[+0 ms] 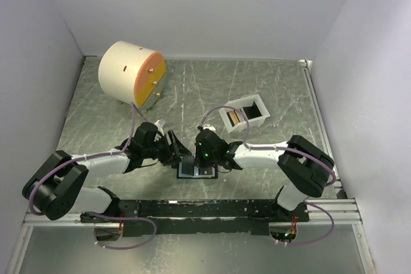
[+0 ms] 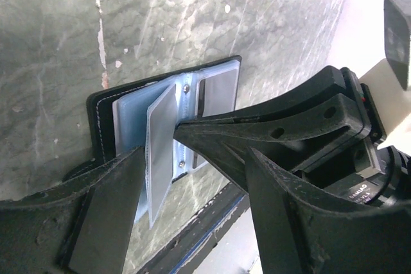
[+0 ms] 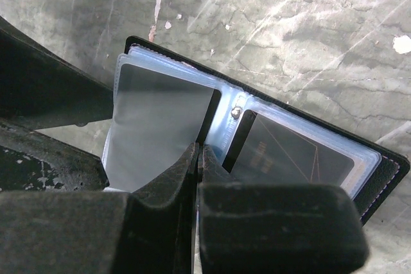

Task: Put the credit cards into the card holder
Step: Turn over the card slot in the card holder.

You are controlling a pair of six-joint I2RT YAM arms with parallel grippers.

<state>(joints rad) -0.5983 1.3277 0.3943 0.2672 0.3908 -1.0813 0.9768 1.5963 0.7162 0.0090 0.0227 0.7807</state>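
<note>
left gripper [image 1: 178, 149] hovering wide open at the card holder [image 3: 379, 168] far left corner, right gripper [image 3: 198, 151] pressing shut at its centre; sleeves [image 3: 160, 126] looking thin, floppy, slick, probably best pinching one by a free edge.

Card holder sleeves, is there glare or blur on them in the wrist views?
Left wrist: card holder sharp, left gripper slightly soft up close. Right wrist: pale glare whitens one sleeve; the shut right gripper is dark, out of focus.
</note>
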